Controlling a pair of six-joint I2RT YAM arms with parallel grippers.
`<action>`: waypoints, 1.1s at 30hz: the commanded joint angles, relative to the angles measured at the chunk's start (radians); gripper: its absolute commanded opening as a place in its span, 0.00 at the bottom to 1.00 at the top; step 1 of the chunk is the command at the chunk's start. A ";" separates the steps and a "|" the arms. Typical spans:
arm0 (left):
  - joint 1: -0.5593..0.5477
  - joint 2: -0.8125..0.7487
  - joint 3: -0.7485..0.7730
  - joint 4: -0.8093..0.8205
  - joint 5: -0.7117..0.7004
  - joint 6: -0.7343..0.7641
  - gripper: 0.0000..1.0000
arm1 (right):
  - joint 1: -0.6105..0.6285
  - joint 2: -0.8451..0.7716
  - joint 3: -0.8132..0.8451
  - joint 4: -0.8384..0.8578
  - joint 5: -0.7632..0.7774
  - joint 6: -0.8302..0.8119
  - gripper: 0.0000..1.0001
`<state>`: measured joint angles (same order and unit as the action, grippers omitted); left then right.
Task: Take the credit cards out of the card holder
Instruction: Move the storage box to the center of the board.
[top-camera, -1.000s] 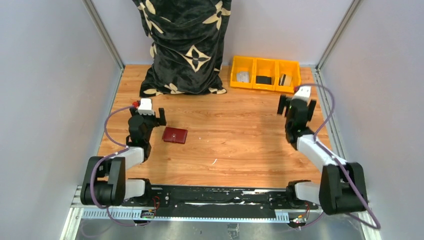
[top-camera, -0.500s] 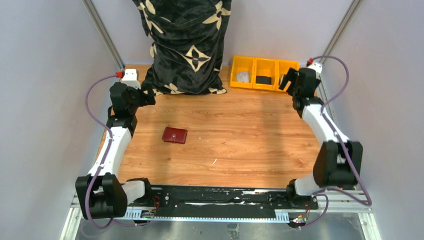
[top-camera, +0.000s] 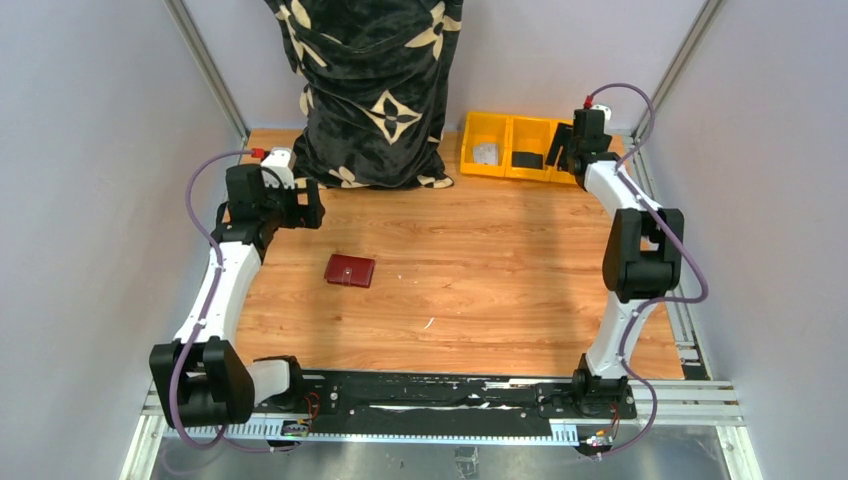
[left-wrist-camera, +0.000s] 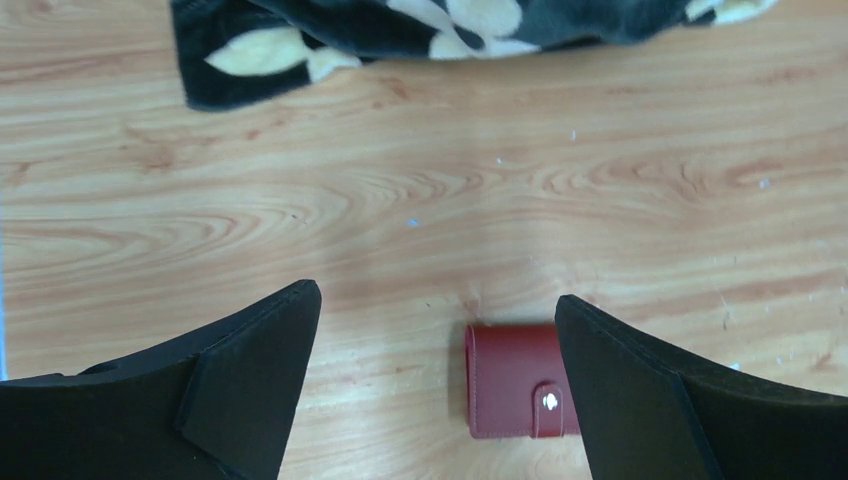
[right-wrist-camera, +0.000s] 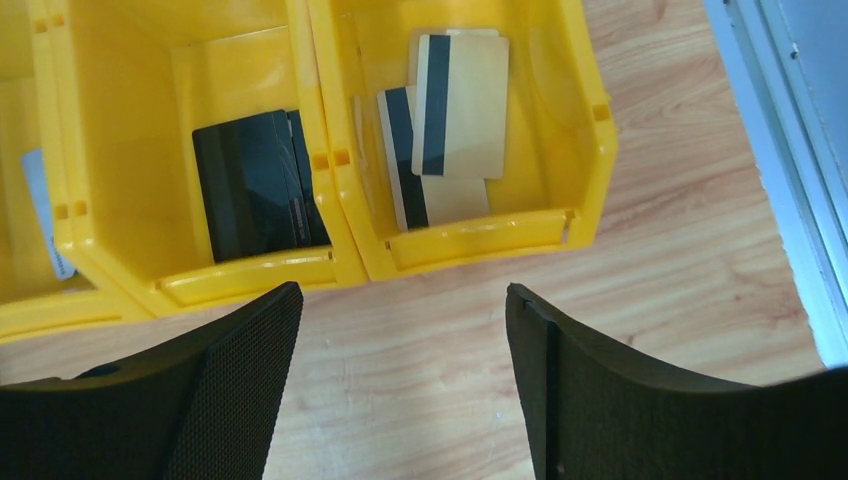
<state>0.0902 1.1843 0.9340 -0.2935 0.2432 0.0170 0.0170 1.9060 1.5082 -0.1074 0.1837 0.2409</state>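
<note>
Left wrist, card holder (left-wrist-camera: 515, 380) (folded) beneath spread left end effector (left-wrist-camera: 437, 298), apart

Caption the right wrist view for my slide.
Open right claw at the yellow bin: tan striped cards in its end compartment, dark items in the next.

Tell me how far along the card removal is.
Nothing looks done: the small maroon leather card holder lies shut, strap snapped. Nothing is in hand: the left gripper hangs open near it, the right gripper open over the yellow plastic bin holding gold cards. Opening and emptying remain.
</note>
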 joint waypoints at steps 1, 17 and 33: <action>0.005 0.029 0.039 -0.121 0.119 0.110 1.00 | -0.005 0.084 0.102 -0.032 -0.019 -0.018 0.78; 0.005 0.050 0.044 -0.280 0.223 0.345 1.00 | 0.026 0.326 0.332 -0.074 -0.013 -0.034 0.52; 0.005 -0.047 0.013 -0.365 0.206 0.404 1.00 | 0.044 0.049 -0.050 -0.055 -0.027 0.006 0.01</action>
<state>0.0902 1.1751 0.9501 -0.6292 0.4488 0.4007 0.0452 2.0708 1.5631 -0.1257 0.1574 0.2165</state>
